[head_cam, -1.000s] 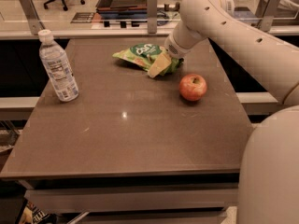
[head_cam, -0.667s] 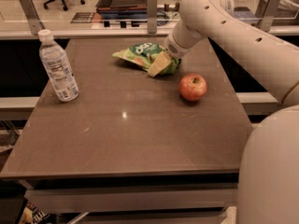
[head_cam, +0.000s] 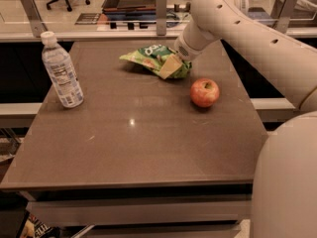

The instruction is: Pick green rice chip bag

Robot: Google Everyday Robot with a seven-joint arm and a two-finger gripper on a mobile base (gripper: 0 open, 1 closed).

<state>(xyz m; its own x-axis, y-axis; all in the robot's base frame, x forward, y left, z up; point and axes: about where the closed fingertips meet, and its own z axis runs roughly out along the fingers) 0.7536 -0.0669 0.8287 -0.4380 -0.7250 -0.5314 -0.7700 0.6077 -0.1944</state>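
The green rice chip bag lies at the far middle of the brown table, crumpled, with a dark-green logo on top and my gripper's pale yellow finger over its right end. My gripper is at the bag's right end, right against it, mostly hidden behind my cream wrist. The arm reaches in from the upper right.
A red apple sits just right of and nearer than the bag. A clear water bottle with a white cap stands upright at the table's left. A counter with rails runs behind the table. My cream base fills the lower right.
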